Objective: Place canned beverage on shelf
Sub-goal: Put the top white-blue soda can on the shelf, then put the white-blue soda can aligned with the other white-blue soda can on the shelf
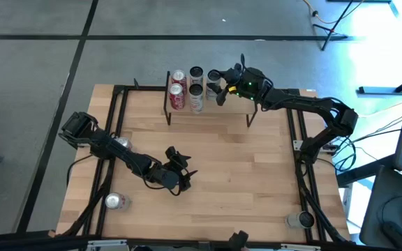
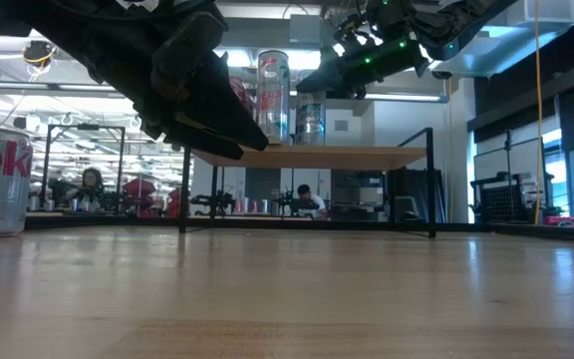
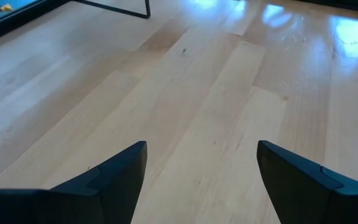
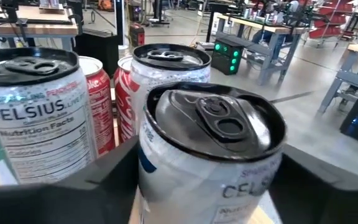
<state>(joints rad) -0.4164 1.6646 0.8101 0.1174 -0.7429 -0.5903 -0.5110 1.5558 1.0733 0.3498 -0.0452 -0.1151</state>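
1. The right gripper (image 1: 218, 85) reaches over the far end of the shelf (image 1: 222, 113), its jaws straddling a silver canned beverage (image 4: 210, 155) that stands upright on the shelf's plank top.
2. From the right wrist view the dark fingers (image 4: 104, 174) flank this can on both sides; whether they press it or stand just clear I cannot tell.
3. 4 other cans stand on the shelf beside it: a white Celsius can (image 4: 36, 118), another silver can (image 4: 169, 74), and 2 red cola cans (image 1: 177, 92) behind them.
4. The left gripper (image 1: 182, 173) hovers over the bare middle of the desk (image 1: 243, 181), well apart from the shelf, its jaws spread wide and holding nothing.
5. A cola can (image 1: 114, 202) stands near the desk's left front corner, and a dark can (image 1: 300, 220) stands near its right front corner.
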